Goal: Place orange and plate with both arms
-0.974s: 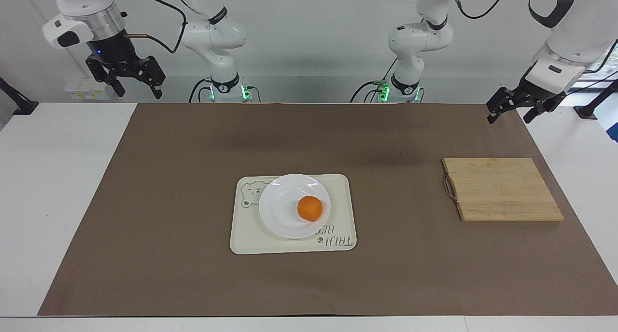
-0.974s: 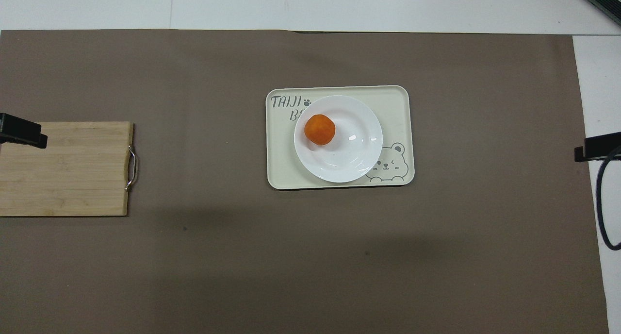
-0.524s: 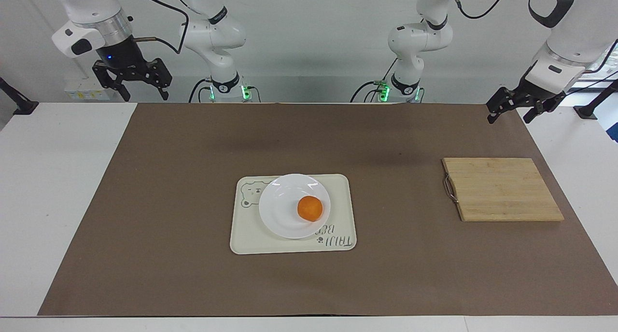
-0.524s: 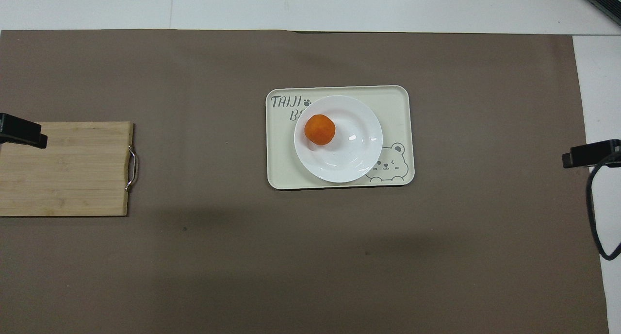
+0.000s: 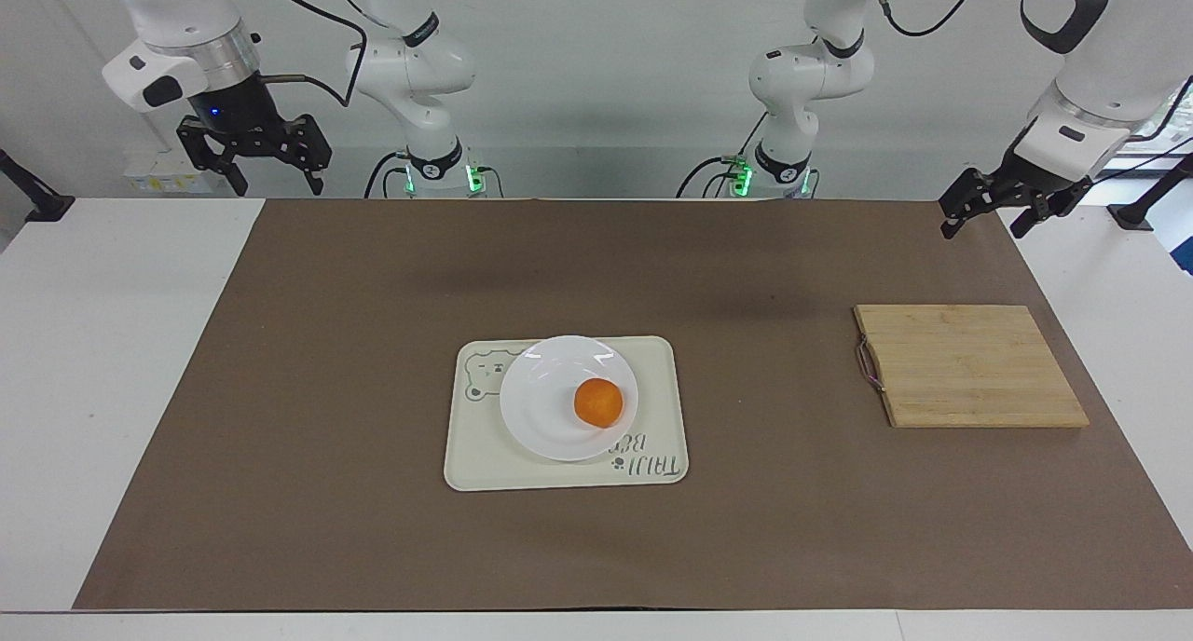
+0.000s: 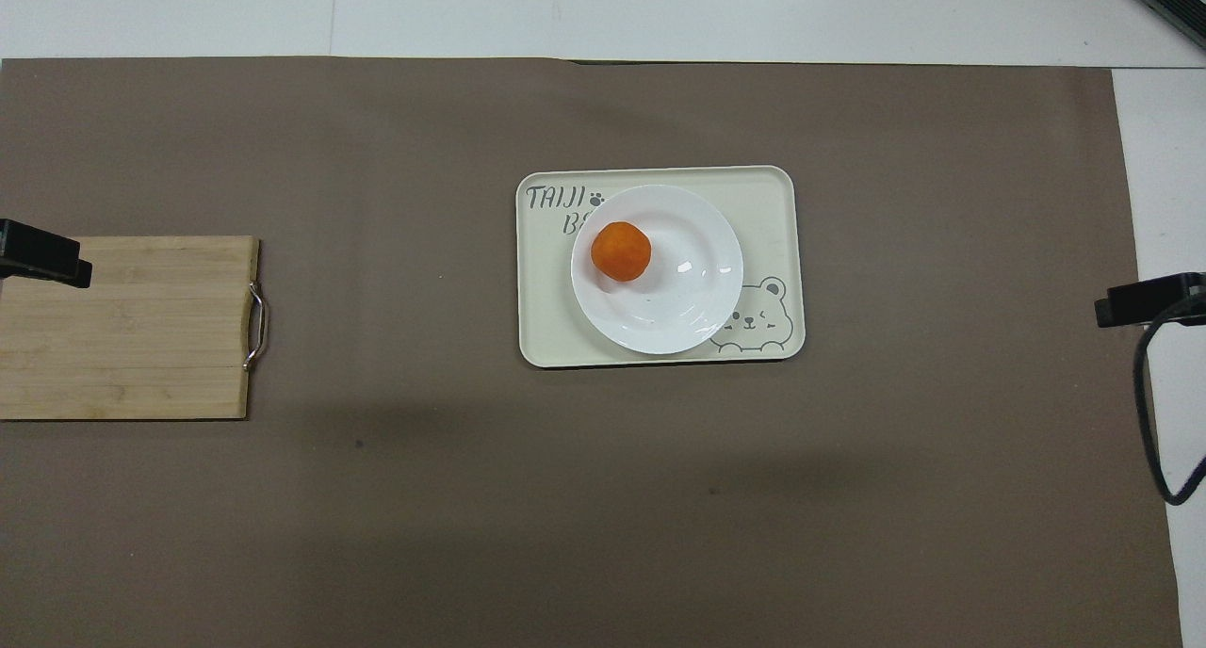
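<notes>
Since a second ago, your right gripper [image 5: 268, 173] has drifted slightly toward the table's middle, while everything on the table stays put. You see that gripper raised over the table at the right arm's end, its fingers spread apart and holding nothing. Your left gripper [image 5: 985, 215] hangs over the cutting board at the left arm's end, also spread and empty, with the board [image 5: 969, 366] lying on the mat beneath it.

At the mat's middle you find a cream tray [image 5: 485, 459], its long axis running along the table from one arm's end to the other. On it sits the white plate [image 5: 541, 408], level and round, with no long axis. You see the orange [image 5: 597, 402] resting on the plate, off centre toward the left arm's end; it is round too, and you cannot tell which way it points.
</notes>
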Controlling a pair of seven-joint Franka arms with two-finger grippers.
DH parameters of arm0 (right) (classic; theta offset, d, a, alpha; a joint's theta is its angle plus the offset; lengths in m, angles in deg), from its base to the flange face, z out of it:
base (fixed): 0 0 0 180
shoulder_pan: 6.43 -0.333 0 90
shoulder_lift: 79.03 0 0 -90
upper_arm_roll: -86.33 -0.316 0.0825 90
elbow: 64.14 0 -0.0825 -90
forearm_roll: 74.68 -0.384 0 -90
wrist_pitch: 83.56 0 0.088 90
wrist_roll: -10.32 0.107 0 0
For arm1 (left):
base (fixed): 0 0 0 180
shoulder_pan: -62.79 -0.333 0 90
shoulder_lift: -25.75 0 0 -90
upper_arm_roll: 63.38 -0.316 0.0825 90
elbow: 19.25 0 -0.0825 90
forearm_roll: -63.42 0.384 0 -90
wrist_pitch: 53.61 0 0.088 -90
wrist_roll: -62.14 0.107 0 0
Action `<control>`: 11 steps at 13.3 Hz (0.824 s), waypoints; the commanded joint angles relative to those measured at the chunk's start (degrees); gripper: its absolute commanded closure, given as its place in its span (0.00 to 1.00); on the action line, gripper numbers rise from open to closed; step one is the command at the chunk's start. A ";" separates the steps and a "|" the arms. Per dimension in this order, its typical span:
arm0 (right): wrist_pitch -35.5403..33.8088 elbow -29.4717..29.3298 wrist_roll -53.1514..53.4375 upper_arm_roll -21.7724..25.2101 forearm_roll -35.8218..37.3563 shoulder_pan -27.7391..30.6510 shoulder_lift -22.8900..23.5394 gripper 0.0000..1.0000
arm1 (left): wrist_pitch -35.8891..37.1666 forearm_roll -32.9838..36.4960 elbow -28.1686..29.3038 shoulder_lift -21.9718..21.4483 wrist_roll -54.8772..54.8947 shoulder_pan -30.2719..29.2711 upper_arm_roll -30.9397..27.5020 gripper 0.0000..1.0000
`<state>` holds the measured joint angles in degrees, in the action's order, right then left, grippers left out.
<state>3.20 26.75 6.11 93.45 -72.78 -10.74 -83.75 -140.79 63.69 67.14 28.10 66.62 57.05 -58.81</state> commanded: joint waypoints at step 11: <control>0.17 -1.04 1.39 -0.53 -0.49 0.00 0.05 0.00 | -0.18 0.61 0.44 -0.42 0.70 0.29 -0.18 0.00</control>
<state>3.20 26.66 6.53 93.43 -72.90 -10.75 -83.75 -140.79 63.69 67.14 28.10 66.63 57.05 -58.81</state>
